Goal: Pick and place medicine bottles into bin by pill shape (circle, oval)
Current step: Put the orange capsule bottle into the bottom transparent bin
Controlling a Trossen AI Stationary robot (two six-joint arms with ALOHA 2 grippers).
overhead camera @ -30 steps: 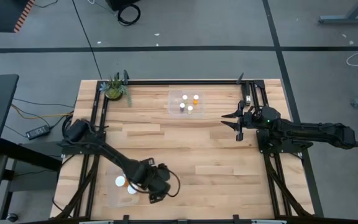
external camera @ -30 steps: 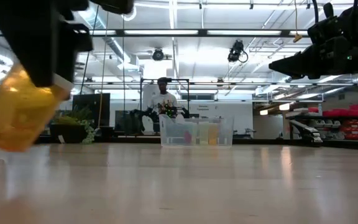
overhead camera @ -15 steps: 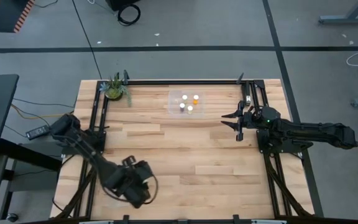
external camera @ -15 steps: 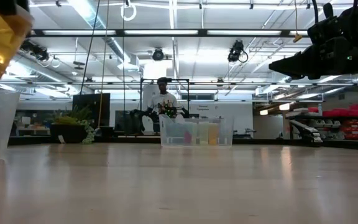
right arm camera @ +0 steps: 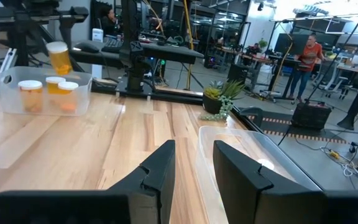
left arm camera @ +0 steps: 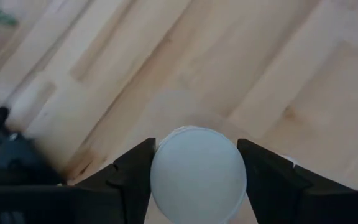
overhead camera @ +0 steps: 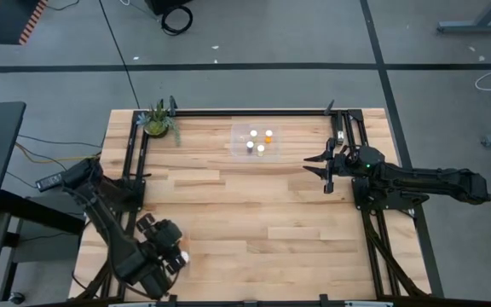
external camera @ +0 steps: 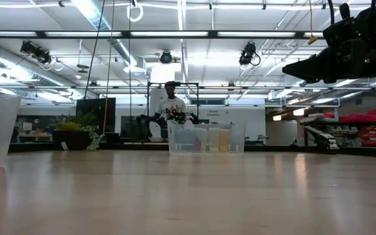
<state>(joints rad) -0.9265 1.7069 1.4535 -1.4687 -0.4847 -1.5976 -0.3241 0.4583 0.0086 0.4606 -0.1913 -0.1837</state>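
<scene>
One medicine bottle (right arm camera: 59, 57), orange with a white cap (left arm camera: 197, 174), hangs in my left gripper (overhead camera: 167, 247) over a clear bin (right arm camera: 5, 99) at the table's near left. That bin holds three more bottles (right arm camera: 31, 94). A second clear bin (overhead camera: 256, 142) near the far edge holds several bottles. My right gripper (right arm camera: 194, 168) waits open near the table's right edge, nothing between its fingers. My left gripper pinches the bottle between its two fingers (left arm camera: 135, 171), which stand on opposite sides at its cap end (left arm camera: 166, 149). They come from above, slanting down. The bottle hangs cap up, nearly upright, clear above the bin; the cap hides where the fingers meet it.
A small green potted plant (overhead camera: 157, 122) stands at the far left corner. Black rails (overhead camera: 133, 162) run along the table's left and right sides. Bare wood (overhead camera: 254, 213) lies between the two bins. A person (external camera: 170, 103) is in the room behind.
My left gripper has carried the bottle toward the table's left edge and upward, turning as it went, and now stands over the near-left bin. The bottle has left the low view.
</scene>
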